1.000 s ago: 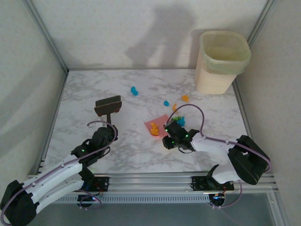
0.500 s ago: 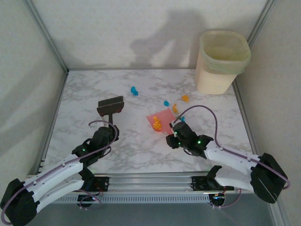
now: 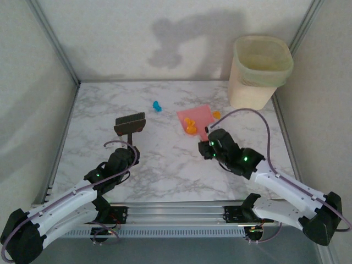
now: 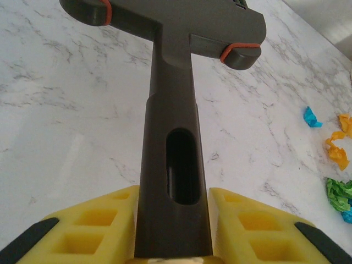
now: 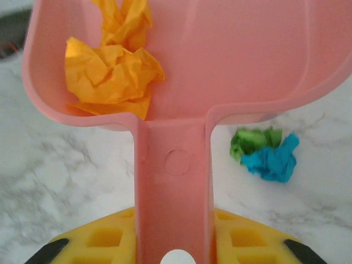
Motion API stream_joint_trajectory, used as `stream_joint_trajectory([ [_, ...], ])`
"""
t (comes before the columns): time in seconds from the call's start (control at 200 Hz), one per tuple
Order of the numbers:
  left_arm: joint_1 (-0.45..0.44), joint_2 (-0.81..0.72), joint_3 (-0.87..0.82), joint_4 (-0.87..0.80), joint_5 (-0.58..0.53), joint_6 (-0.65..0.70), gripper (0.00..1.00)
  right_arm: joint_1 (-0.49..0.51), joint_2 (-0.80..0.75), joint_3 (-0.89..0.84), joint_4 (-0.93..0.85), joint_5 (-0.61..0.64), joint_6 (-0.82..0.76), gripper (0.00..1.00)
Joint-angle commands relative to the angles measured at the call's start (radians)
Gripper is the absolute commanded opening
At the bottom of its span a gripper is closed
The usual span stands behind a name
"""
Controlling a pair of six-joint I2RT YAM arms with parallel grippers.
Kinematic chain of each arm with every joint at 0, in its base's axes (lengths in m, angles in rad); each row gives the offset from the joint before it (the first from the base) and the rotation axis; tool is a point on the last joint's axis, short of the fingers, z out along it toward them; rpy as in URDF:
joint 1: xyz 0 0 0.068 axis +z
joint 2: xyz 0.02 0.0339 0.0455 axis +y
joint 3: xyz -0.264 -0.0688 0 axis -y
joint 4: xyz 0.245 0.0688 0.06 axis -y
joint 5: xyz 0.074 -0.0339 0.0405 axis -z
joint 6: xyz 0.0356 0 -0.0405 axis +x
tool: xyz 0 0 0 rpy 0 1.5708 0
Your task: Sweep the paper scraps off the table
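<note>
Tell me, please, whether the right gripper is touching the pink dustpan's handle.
Touching. In the right wrist view, the right gripper has its yellow fingers pressed against both sides of the dustpan handle, with no gap.

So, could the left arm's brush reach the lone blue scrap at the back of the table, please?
Probably yes: the hand brush is close by, to the left of the blue paper scrap, with only bare table between them.
</note>
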Motion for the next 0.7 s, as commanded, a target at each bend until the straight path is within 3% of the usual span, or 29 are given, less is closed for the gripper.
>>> stream_joint_trajectory([
  [0.0,0.004,-0.013,0.007,0.021,-0.013,-0.013,0.00,-0.007,0.058,0.178,-0.184,0.071,0.021,0.00],
  [0.315,0.004,-0.022,-0.004,0.026,-0.012,-0.028,0.00,-0.094,0.334,0.752,-0.478,0.116,0.019,0.00],
  [0.501,0.004,-0.039,-0.005,0.016,-0.016,-0.031,0.00,-0.320,0.453,0.999,-0.501,-0.020,0.068,0.00],
  [0.696,0.003,-0.071,-0.010,0.010,-0.003,-0.035,0.00,-0.533,0.681,1.314,-0.588,-0.163,0.119,0.00],
])
